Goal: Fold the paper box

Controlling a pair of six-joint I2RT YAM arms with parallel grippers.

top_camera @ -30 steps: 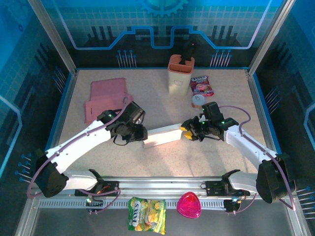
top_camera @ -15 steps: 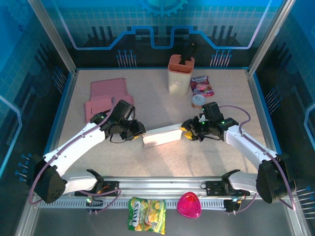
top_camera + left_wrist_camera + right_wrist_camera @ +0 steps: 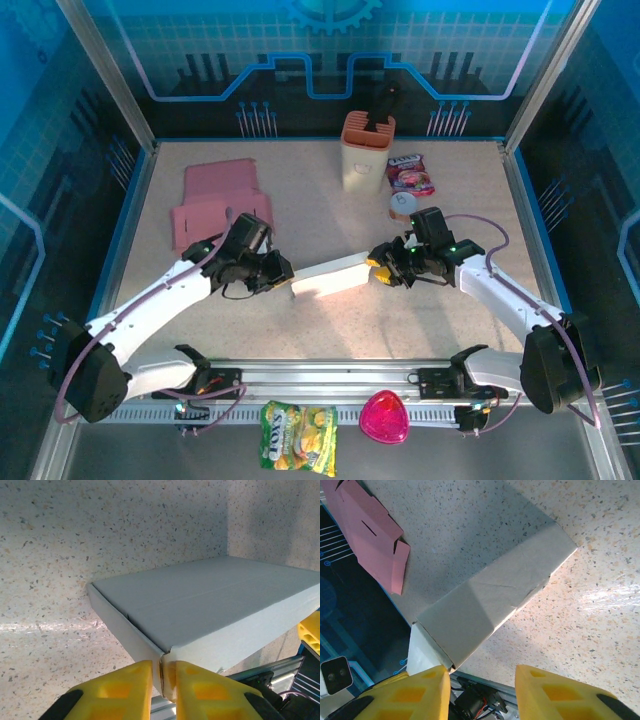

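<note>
Left gripper (image 3: 163, 680) pinches paper box (image 3: 210, 605) corner; right gripper (image 3: 482, 680) half wide, empty. If we tug hard, flap may tear (thin card).

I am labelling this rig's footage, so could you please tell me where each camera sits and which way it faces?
Top external: above and behind the bases, looking down on the table; shows both arms, with the left gripper and right gripper at the paper box's ends.
Left wrist: on the left arm, looking along its fingers, which pinch a box corner.
Right wrist: on the right arm, looking past its parted fingers at the box's other end.
Shared: the box in all three; pink cardboard in top and right wrist.
</note>
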